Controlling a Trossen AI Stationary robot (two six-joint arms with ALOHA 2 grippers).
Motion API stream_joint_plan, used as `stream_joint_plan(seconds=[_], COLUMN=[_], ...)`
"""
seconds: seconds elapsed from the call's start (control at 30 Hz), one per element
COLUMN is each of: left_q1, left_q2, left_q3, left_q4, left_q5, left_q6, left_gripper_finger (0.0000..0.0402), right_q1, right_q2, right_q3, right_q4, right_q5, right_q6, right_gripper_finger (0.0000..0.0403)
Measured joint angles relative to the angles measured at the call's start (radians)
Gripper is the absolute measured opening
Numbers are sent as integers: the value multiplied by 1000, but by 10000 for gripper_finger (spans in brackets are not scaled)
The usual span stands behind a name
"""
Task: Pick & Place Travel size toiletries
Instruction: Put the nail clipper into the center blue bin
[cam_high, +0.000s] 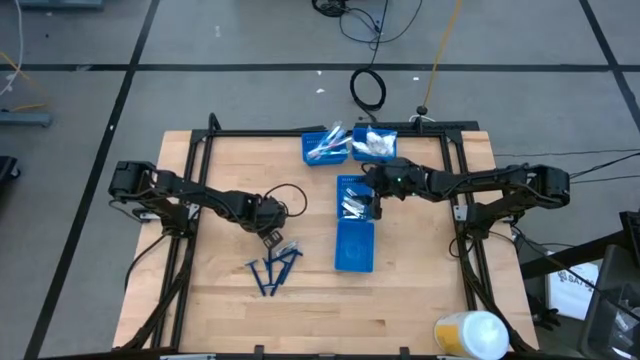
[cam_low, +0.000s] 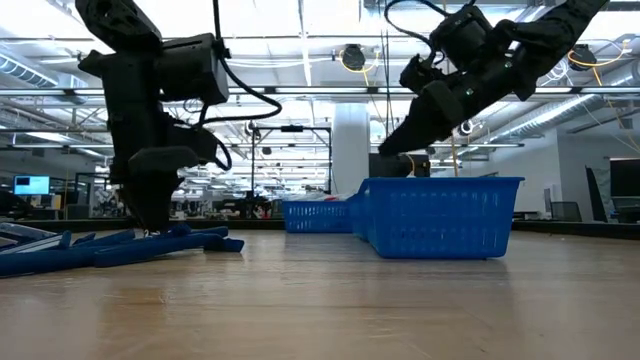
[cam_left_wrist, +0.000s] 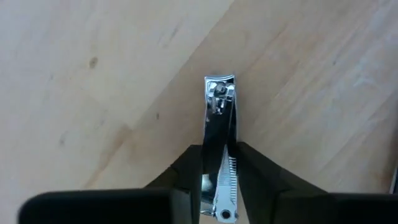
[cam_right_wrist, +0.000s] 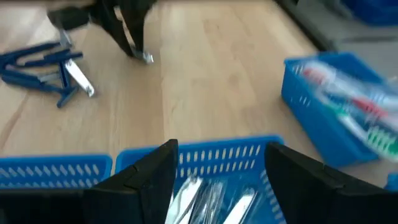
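Left gripper (cam_left_wrist: 217, 180) of mine is pinched on a silvery nail clipper (cam_left_wrist: 219, 124), fingers (cam_left_wrist: 186, 168) pressed vs its two flat sides, clipper's riveted end poking fwd past the tips over bare wood. From above, same gripper (cam_high: 268, 237) sits low at the table's mid-left, just beside the razor pile. My right gripper (cam_right_wrist: 217, 180) hangs w/ jaws spread wide, nothing between them, over the far centre bin; in the high view it's at (cam_high: 377, 210). Largest to smallest: wooden table (cam_high: 220, 180) carries everything, black frame rails along its edges. Two blue bins stand end to end at centre, the far one holding several silvery clippers (cam_high: 352, 200); wrist cam shows them below my right fingers (cam_right_wrist: 199, 202). Two more blue bins sit side by side at the far edge: one (cam_high: 326, 145) w/ slim white & light-blue sticks, looks like toothbrushes (cam_right_wrist: 348, 115); the other (cam_high: 374, 143) w/ white packets (cam_high: 377, 141). Dark blue razors (cam_high: 272, 268) lie in a loose heap on the wood near the front-left, handles crossing, touching each other. Right wrist cam shows one more silvery clipper (cam_right_wrist: 81, 79) lying against that heap, and my left arm's tips coming down just beyond it. Low cam: razors (cam_low: 120, 245) flat on the boards by the left gripper (cam_low: 152, 215), right gripper (cam_low: 415, 125) raised above the bin wall (cam_low: 440, 215). Can't tell if the gripped clipper is touching the table or just off it.
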Motion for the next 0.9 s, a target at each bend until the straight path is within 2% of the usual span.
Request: stream_joint_plan(seconds=[0.13,0.33,0.47,0.67,0.9], left_q1=[2,-11,-39,-66,-66], left_q2=[3,-35,-83,-133,-146], left_q3=[-4,-2,23,41,42], left_q4=[63,139,228,478,835], left_q5=[-30,-96,-210,-298,-272], left_q6=[73,139,218,433,651], left_gripper_finger=[44,42,49,42,51], right_q1=[0,0,1,14,55], right_q2=[0,0,0,0,0], right_q3=[0,0,0,0,0], right_q4=[69,132,176,182,261], right_q5=[0,0,0,0,0], right_q6=[-14,-16,-15,-13,-16], right_gripper_finger=[227,230,227,224,220])
